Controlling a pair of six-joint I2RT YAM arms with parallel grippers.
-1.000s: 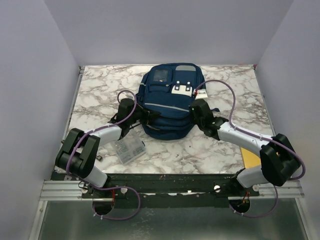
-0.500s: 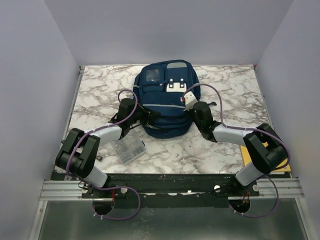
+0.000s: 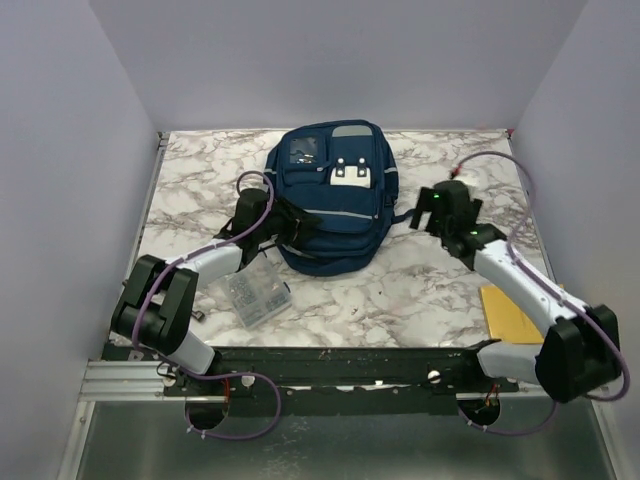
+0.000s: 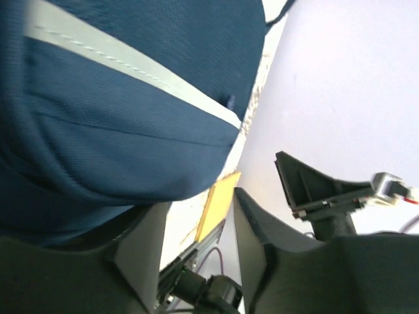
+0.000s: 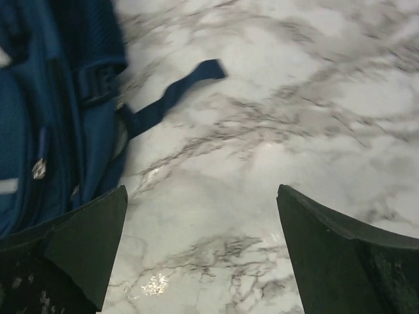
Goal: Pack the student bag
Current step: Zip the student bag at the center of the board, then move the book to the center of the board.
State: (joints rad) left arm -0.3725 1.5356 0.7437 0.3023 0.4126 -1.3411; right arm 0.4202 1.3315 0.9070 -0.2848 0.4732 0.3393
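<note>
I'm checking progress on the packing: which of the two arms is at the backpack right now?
The left arm, its jaws up against the side of the student bag; the right arm hovers apart over the marble table, jaws open.

Right end effector [image 5: 201, 196] spread wide

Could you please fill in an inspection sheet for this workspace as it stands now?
Surface: marble table, no spills seen.
Job's things: student bag lying centre-back, one strap loose on the marble.
Clutter: clear plastic box near-left; yellow pad near-right.
Hands: left hand open at the bag's left side; right hand open, right of the bag, holding nothing.
Cables: purple cables looping above both arms.
Surroundings: lavender walls on three sides.
</note>
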